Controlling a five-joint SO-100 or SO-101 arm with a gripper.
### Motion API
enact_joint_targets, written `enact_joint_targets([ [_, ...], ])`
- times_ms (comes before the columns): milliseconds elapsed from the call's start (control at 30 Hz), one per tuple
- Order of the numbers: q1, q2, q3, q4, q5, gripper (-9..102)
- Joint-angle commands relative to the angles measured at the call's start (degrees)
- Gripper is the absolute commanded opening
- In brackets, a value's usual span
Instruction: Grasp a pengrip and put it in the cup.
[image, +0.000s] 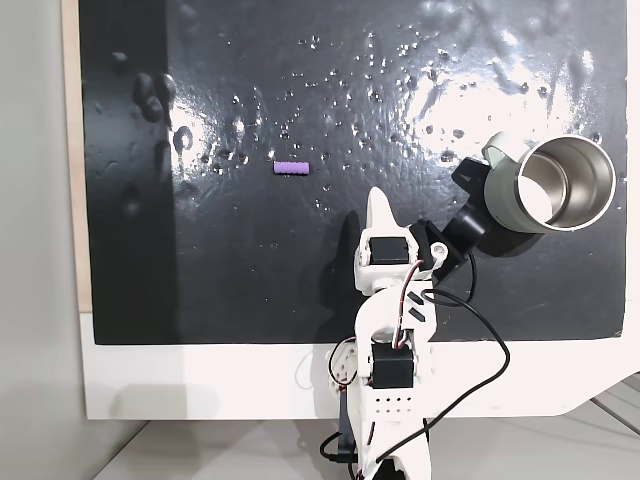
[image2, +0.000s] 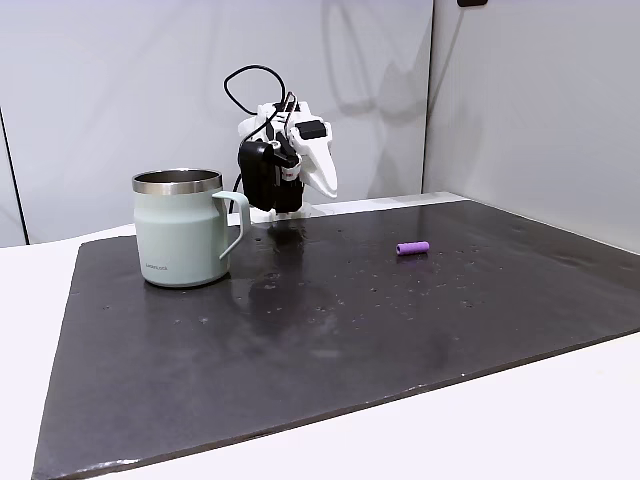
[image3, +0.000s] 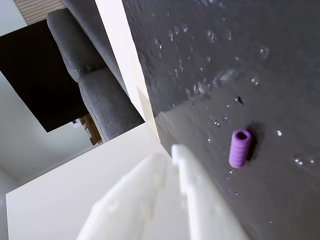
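A tiny purple ribbed pengrip (image: 292, 167) lies on its side on the black mat (image: 250, 280), left of centre in a fixed view. It also lies at the mat's right in a fixed view, pengrip (image2: 412, 248), and beside my fingers in the wrist view, pengrip (image3: 240, 148). The sage-green cup (image: 555, 185) with a steel inside stands upright at the mat's right edge, and at the left in a fixed view, cup (image2: 180, 235). My white gripper (image: 377, 198) is shut and holds nothing, raised over the near edge of the mat between the two; gripper (image2: 327, 184), gripper (image3: 173, 151).
The mat's surface is bumpy and glossy with small bubbles. It rests on a white table (image: 200, 380) whose front edge is close to the arm's base. A grey sofa (image3: 90, 90) shows beyond the table in the wrist view.
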Motion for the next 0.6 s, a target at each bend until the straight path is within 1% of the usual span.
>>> enact_joint_targets([
  [0,-1.9,0.7,3.0,0.0,-2.6,0],
  [433,-2.8,0.7,2.2,0.0,-4.1,0],
  [500,-2.9,0.7,0.1,1.0,-4.7,0],
  [567,-4.0,0.7,-3.2,3.6,-5.4,0],
])
